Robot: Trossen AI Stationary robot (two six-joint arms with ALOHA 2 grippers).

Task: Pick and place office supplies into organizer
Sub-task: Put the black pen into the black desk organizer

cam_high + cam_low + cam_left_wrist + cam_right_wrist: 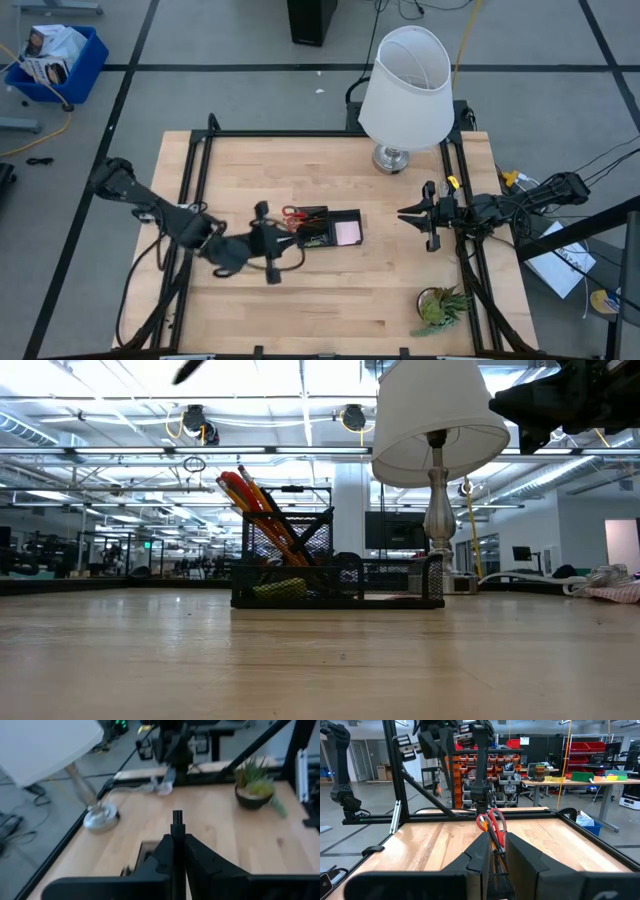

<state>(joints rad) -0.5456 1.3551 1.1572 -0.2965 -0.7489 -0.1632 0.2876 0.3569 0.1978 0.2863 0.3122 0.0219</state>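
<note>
The left gripper [262, 240] hovers just left of the organizer [328, 228], fingers clamped on a thin black pen [177, 827]. The organizer sits mid-table holding red-handled scissors [291, 213], orange pencils [262, 500] and a pink sticky-note pad [347, 233]. The right gripper [418, 215] waits at the right edge, near the lamp [405, 92]; its fingers are nearly shut.

You're looking at a light wooden table [330, 290] standing on a grey floor [200, 60] crossed by dark lines. A blue bin [55, 62] sits by the far left corner. Behind the table, rows of ceiling lights [150, 405] brighten an open workshop with red storage shelves [590, 757].
</note>
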